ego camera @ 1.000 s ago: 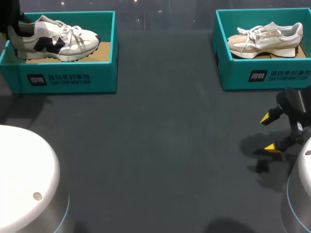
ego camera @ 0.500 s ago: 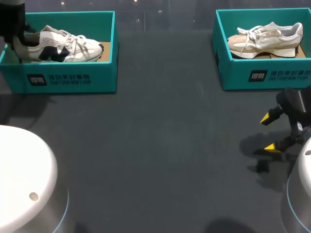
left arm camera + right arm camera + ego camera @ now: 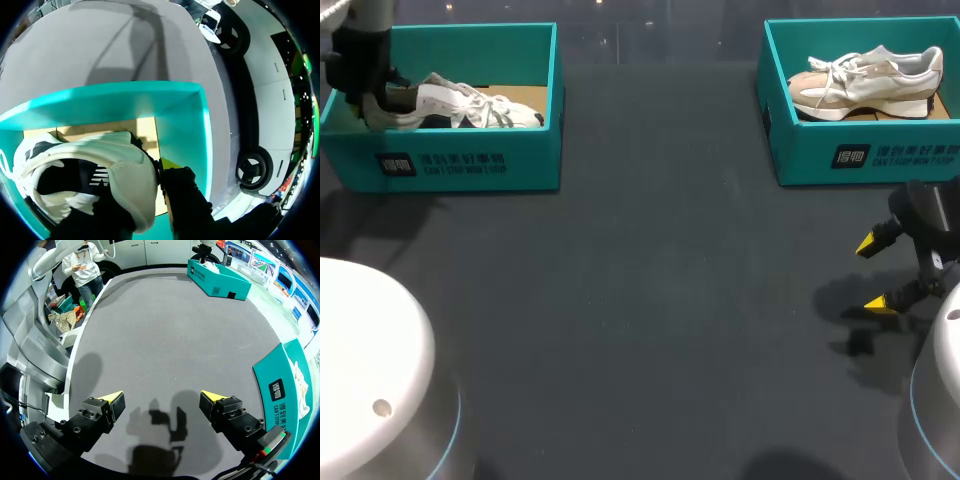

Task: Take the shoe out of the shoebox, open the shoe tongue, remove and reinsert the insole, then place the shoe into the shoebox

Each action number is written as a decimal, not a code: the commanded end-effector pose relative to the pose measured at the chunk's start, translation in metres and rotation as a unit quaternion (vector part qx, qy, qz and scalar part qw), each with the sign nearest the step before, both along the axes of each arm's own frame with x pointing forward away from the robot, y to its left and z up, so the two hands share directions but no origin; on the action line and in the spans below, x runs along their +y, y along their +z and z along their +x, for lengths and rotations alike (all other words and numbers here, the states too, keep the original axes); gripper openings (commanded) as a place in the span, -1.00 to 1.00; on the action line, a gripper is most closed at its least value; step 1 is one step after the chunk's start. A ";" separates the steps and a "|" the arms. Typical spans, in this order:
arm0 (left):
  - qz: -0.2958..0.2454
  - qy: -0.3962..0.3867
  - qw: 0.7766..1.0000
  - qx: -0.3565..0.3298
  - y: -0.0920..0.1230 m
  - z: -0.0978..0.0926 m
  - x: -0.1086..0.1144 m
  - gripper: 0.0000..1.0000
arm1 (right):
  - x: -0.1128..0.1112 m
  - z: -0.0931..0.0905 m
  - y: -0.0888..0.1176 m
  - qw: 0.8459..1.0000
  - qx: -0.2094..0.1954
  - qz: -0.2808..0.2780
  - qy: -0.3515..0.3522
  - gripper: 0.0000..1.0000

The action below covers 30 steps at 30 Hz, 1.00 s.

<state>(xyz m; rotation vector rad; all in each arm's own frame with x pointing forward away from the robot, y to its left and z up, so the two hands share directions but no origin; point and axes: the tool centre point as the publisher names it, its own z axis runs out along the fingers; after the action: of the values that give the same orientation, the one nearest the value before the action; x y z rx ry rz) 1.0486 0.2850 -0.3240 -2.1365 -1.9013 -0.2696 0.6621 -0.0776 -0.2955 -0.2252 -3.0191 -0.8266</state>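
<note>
My left tool point(image 3: 147, 187) pinches the heel of the white-and-black lace-up sneaker point(image 3: 470, 103), low inside the teal cardboard shoebox point(image 3: 470, 165). The heel could slip free, or the toe could snag the wall. My right tool point(image 3: 162, 402) hangs wide over the table point(image 3: 650, 300).

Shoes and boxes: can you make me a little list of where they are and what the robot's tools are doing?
left shoe: in the left shoebox, held at its heel
left tool: shut on the left shoe's heel
right shoe: lying in the right shoebox, nothing touching it
right tool: open and empty, above the table, in front of the right shoebox
</note>
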 end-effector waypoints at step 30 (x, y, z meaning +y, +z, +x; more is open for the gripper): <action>-0.020 -0.006 0.999 0.025 -0.043 0.003 -0.002 -0.58 | 0.000 -0.002 0.000 1.000 -0.001 -0.001 -0.001 1.00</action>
<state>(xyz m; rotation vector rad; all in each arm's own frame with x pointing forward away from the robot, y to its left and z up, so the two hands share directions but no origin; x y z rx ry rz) 1.0499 0.2825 -0.3654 -2.1623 -1.8855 -0.1824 0.6621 -0.0776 -0.2955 -0.2252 -3.0191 -0.8266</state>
